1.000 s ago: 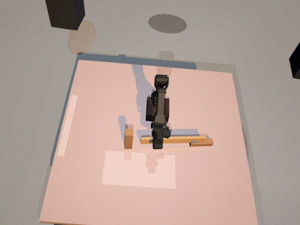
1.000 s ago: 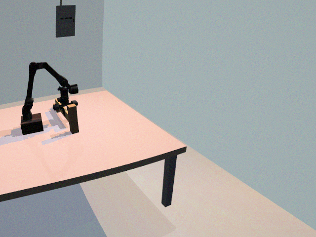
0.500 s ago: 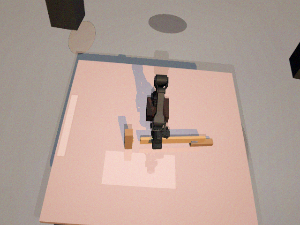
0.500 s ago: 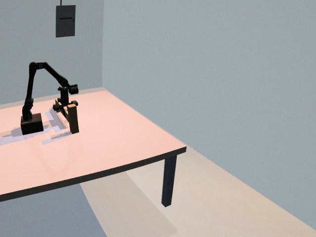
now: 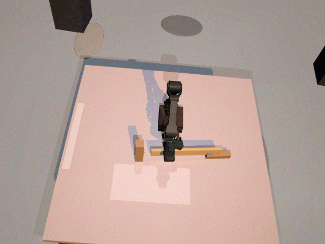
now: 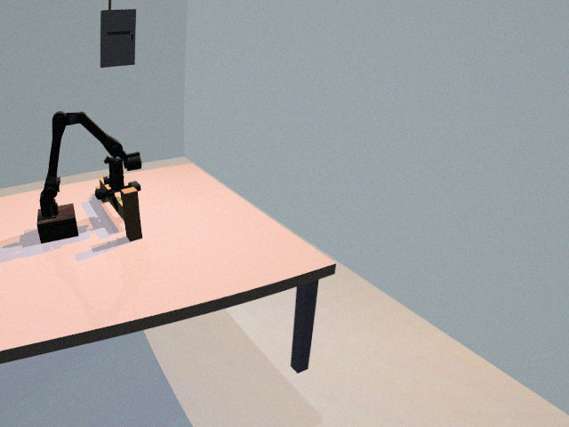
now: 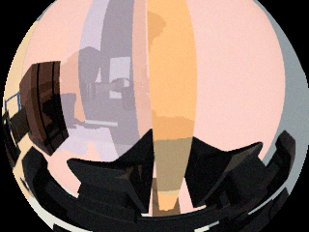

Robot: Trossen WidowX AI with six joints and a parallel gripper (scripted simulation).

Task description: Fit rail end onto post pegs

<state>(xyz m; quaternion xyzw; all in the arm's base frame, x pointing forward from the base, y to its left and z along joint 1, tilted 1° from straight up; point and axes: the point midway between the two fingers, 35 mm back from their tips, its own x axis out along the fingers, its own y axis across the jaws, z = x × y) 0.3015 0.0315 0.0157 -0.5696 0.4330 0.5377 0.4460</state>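
Observation:
The long wooden rail [image 5: 194,151] [image 7: 169,58] lies left to right across the table. My gripper [image 5: 169,154] [image 6: 115,184] [image 7: 164,131] is shut on the rail close to its left end and holds that end off the table. The short wooden post [image 5: 139,150] [image 6: 132,215] stands just left of that end, with a narrow gap between them. The pegs [image 5: 144,152] show only as a small stub in the gap. The rail's right end rests in the bracket [image 5: 210,153] on the low footboard block [image 5: 226,154].
The arm's dark brown base [image 5: 180,118] [image 6: 57,223] stands behind the rail on the pink table [image 5: 223,113] [image 6: 220,238]. Dark boxes hang off the table at the back left and the right edge of the overhead view.

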